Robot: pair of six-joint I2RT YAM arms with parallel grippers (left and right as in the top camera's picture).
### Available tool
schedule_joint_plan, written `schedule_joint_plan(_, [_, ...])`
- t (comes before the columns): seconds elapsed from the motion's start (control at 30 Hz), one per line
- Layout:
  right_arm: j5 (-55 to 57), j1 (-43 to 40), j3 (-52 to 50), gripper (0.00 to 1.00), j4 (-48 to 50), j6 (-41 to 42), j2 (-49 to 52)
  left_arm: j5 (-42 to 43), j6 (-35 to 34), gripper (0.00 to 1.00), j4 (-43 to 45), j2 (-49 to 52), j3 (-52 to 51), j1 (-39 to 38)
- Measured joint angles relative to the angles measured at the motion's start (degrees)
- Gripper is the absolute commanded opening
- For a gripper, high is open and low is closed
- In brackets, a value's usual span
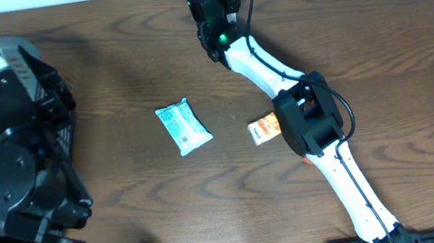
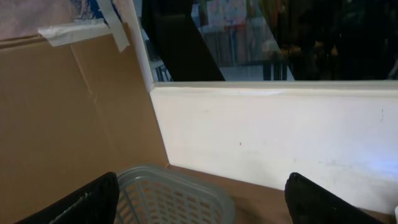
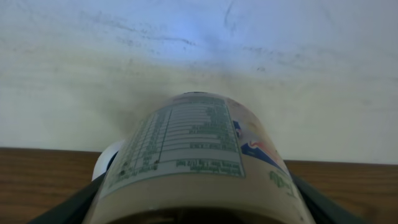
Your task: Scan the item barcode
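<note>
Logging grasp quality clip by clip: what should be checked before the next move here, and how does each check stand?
1. Right tool gripping the bottle: ok, fingers show on both sides of it.
2. Barcode facing outward: cannot tell; only the nutrition label shows.
3. Room ahead of the bottle: cannot tell; the white wall fills the wrist view.
4. Left tool open and empty: ok, above the basket.
5. Teal packet and orange packet away from the held bottle: ok, both lie on the table.
</note>
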Motion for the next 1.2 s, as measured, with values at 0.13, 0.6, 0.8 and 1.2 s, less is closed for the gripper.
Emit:
schedule_joint_plan(0.13, [-1.33, -0.09, 0.0, 0.53, -0.22, 0.9, 0.0, 0.02, 0.0, 0.85, 0.0, 1.38, -0.02, 0.0])
schedule_joint_plan(0.6, [0.92, 2.49, -0.07, 0.52, -14.32, 0.44, -2.71, 0.0, 0.02, 0.86, 0.22, 1.95, -0.02, 0.0])
schedule_joint_plan(0.8, [0.83, 3.91, -0.63, 0.52, -42.73, 3.74, -14.91, 0.02, 0.0, 0.86, 1.4, 1.97, -0.02, 0.0])
schedule_joint_plan(1.2, [-12.39, -25.88, 0.79, 0.57, -83.91, 24.37, -36.2, 0.98, 0.0, 0.86, 3.26, 1.95, -0.04, 0.04])
